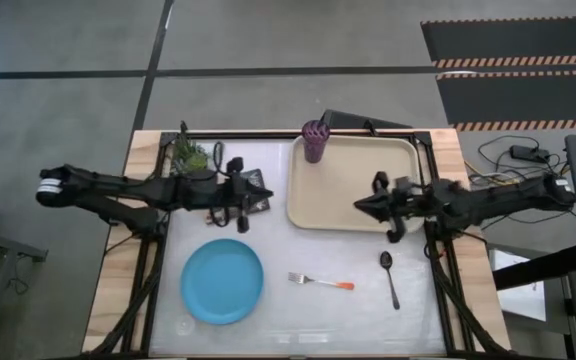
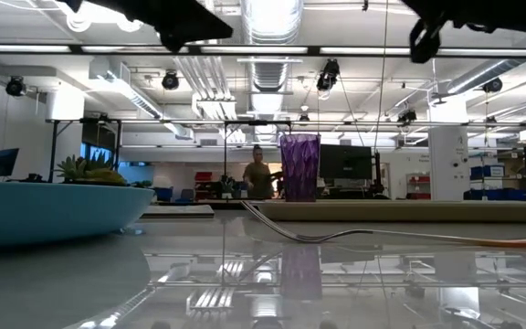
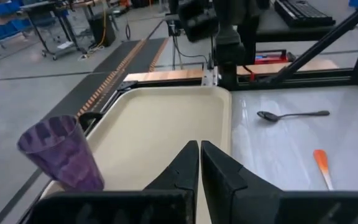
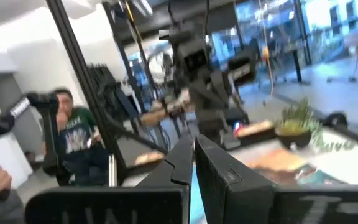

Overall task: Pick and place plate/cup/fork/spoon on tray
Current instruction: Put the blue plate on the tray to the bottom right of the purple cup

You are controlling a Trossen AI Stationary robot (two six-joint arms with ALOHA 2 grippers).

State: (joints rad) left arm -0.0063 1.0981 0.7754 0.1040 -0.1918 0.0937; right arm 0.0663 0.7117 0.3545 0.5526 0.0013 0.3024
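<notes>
The beige tray [image 1: 353, 183] lies at the table's far right of centre. The purple cup [image 1: 315, 140] stands upright at the tray's far left corner and also shows in the left wrist view [image 3: 61, 155]. The light-blue plate [image 1: 222, 281], the fork [image 1: 320, 281] with its orange handle tip and the dark spoon [image 1: 389, 275] lie on the table in front of the tray. My left gripper [image 1: 268, 194] is shut and empty, raised left of the tray. My right gripper [image 1: 360, 205] is shut and empty, raised over the tray's near right part.
A small green potted plant [image 1: 190, 155] stands at the far left. A dark picture book [image 1: 256, 200] lies under my left gripper. A black frame runs along the table's edges. A person shows in the room behind [image 2: 257, 175].
</notes>
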